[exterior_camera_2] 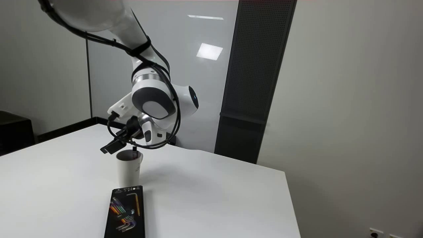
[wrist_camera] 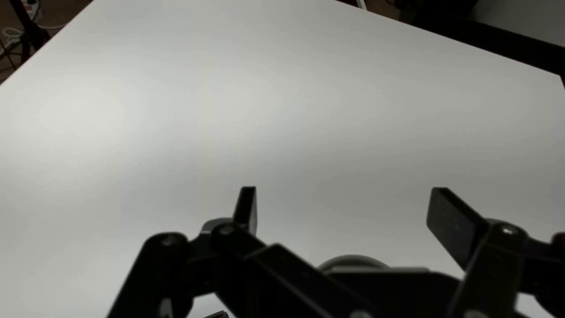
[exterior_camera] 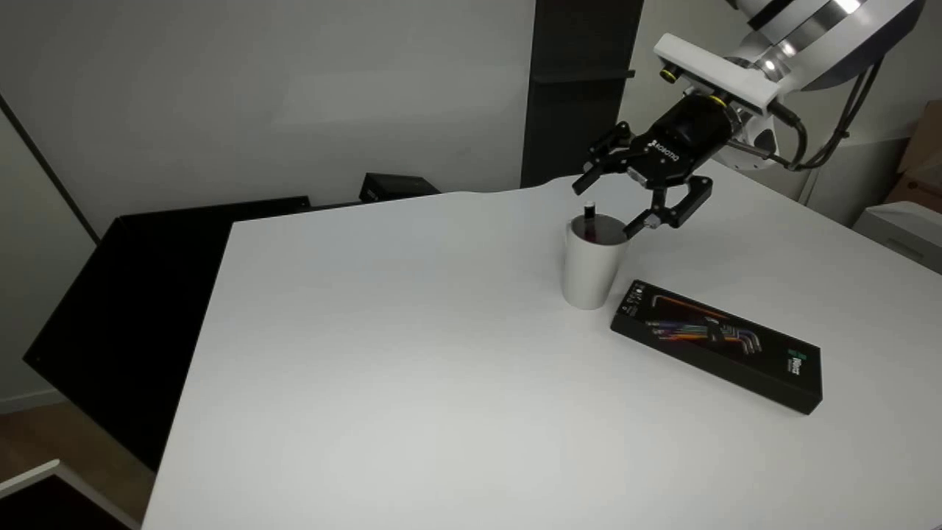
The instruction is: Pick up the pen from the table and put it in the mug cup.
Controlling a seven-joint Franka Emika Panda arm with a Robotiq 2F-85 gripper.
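Note:
The pen (exterior_camera: 589, 213) stands inside the mug cup (exterior_camera: 591, 269), with its upper end above the rim. The light mug stands upright on the white table (exterior_camera: 383, 368). The mug (exterior_camera_2: 128, 172) and pen (exterior_camera_2: 134, 152) also show in an exterior view. My gripper (exterior_camera: 603, 209) is open and empty, tilted, just above and behind the mug's rim. In an exterior view the gripper (exterior_camera_2: 112, 147) is partly hidden by the arm. In the wrist view the open fingers (wrist_camera: 344, 190) are wide apart with nothing between them. Only the mug's rim (wrist_camera: 353, 258) shows there; the pen is hidden.
A flat black box (exterior_camera: 717, 346) with pictures of coloured hex keys lies beside the mug, and also shows in an exterior view (exterior_camera_2: 125, 213). A small black box (exterior_camera: 397, 187) sits behind the table's back edge. A wall stands behind the table.

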